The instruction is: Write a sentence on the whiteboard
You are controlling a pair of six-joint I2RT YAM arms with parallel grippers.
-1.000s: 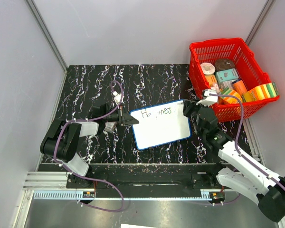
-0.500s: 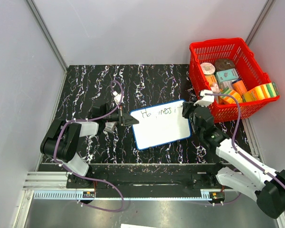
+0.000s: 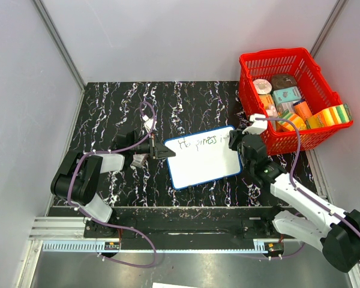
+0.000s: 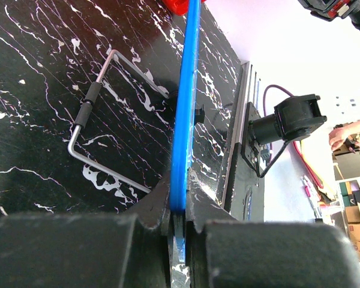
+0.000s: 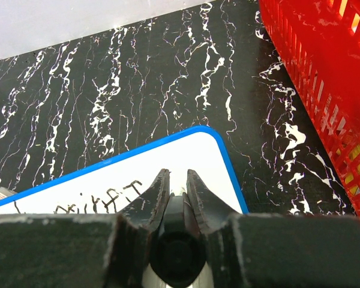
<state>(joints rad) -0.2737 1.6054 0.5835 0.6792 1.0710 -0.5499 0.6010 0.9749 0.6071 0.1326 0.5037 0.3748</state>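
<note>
The whiteboard [image 3: 205,159] is propped up at a tilt near the middle of the black marbled table [image 3: 120,108]; its blue rim at 9 o'clock is pinched between the closed fingers of the left claw [image 4: 179,219]; the sentence [image 3: 198,143] is seen along the 12 o'clock edge; the right claw [image 5: 179,186] is clamped on a dark marker [image 5: 177,252] over the board's 2 o'clock corner; a red basket [image 3: 275,55] is set at the table's 2 o'clock.
</note>
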